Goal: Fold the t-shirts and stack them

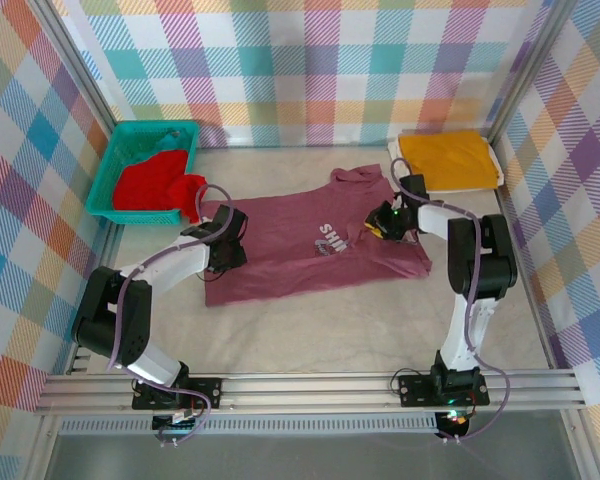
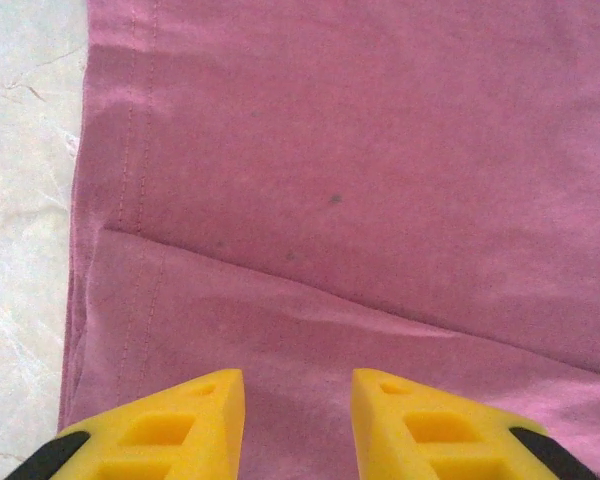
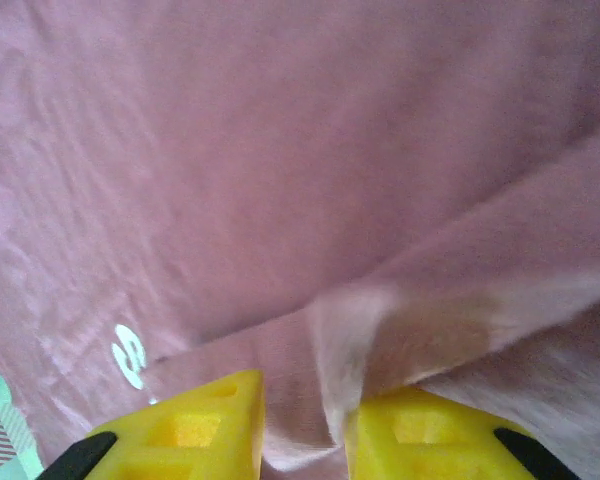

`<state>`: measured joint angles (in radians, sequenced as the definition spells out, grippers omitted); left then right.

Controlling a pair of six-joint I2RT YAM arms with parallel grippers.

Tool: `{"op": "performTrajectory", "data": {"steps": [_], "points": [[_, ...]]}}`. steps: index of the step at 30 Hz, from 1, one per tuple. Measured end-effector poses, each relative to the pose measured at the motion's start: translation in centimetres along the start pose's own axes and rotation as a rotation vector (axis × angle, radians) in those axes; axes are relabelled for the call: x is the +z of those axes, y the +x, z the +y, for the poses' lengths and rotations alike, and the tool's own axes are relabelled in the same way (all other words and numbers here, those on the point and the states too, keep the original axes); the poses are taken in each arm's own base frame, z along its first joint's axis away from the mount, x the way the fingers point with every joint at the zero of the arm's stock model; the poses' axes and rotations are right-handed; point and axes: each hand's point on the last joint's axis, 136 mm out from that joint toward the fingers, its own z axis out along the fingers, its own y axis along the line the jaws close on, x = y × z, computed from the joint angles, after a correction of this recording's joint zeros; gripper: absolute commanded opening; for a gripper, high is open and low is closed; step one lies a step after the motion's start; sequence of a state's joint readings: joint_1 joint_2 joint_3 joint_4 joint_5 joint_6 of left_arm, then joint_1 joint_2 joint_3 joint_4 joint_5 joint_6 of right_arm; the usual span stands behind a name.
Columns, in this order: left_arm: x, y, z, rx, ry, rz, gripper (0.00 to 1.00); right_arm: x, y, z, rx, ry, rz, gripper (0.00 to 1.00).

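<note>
The maroon t-shirt (image 1: 300, 240) is spread flat in the middle of the table (image 1: 310, 335), with its white print (image 1: 332, 238) facing up. The yellow-orange t-shirt (image 1: 448, 160) is laid folded at the far right corner. The red t-shirt (image 1: 155, 182) is heaped in the teal basket (image 1: 108, 170) at the far left.

The right fingers (image 3: 420, 425) are set on the maroon shirt near the print, and a raised fold of its cloth lies between them, not yet pinched. The left fingers (image 2: 190, 415) are held a little apart at the shirt's left edge, by the stitched hem (image 2: 130, 150), over a flap that looks doubled over. No cloth is nipped between them.

The shirt is judged to be light, soft and floppy. No shape is kept by it, so it will sag and bunch wherever it is not held. It is not likely to be hurt by a squeeze. A thin pinch may be lost if only one layer is caught.

It is best taken at the edges and corners, where the stitched seams are thicker. Two spots on the same side should be held together, one by each arm, so the fold can be carried over straight. The lift should be kept low and slow, so the cloth is not dragged out of place
</note>
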<state>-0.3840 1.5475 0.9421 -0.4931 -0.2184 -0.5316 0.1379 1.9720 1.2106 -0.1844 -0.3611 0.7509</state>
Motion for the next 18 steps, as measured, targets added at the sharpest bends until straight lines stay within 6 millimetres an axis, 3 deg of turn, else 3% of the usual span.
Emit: {"op": "performTrajectory", "data": {"steps": [11, 18], "points": [[0.2, -0.1, -0.1, -0.003, 0.006, -0.014, 0.35, 2.6, -3.0, 1.9, 0.025, -0.055, -0.031, 0.28], [0.7, 0.6, 0.3, 0.000, -0.002, -0.005, 0.36, 1.9, -3.1, 1.4, 0.042, -0.057, -0.060, 0.32]]}}
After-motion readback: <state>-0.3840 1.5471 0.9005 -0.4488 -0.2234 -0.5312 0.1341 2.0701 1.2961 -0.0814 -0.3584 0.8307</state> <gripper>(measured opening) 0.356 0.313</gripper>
